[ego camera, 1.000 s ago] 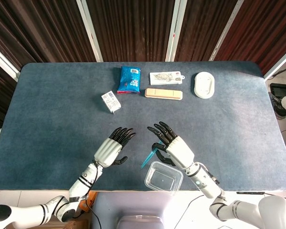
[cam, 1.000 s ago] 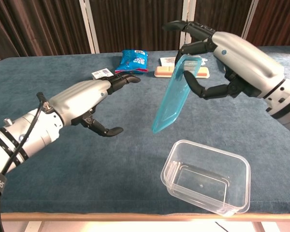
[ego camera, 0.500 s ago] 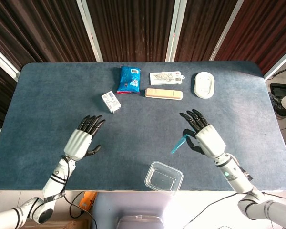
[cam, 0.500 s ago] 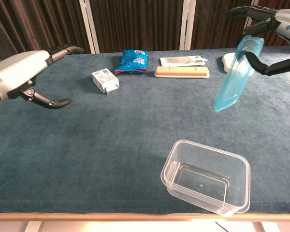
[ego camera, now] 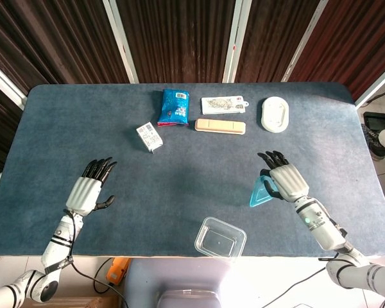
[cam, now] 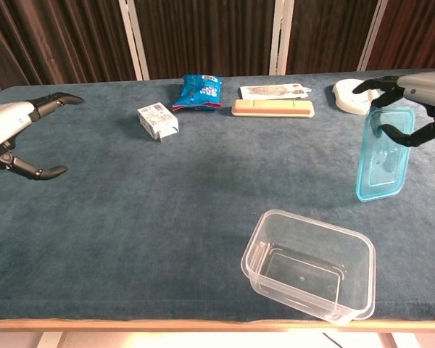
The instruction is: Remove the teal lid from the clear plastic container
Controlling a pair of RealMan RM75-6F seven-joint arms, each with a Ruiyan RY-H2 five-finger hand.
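Note:
The clear plastic container [ego camera: 220, 239] [cam: 309, 264] stands lidless at the table's near edge. My right hand [ego camera: 287, 181] [cam: 415, 101] holds the teal lid [ego camera: 262, 192] [cam: 381, 156] by its upper edge, to the right of the container. The lid hangs almost upright, its lower edge close to the blue cloth; whether it touches I cannot tell. My left hand [ego camera: 90, 188] [cam: 11, 129] hovers open and empty over the table's left side, far from the container.
Along the far side lie a blue snack packet [ego camera: 174, 106], a small white carton [ego camera: 149, 136], a beige bar [ego camera: 220, 126], a flat printed packet [ego camera: 223, 104] and a white oval dish [ego camera: 274, 113]. The table's near edge runs just below the container.
My right hand carried the lid rightwards and down, away from the container. My left hand drew back to the left, still open.

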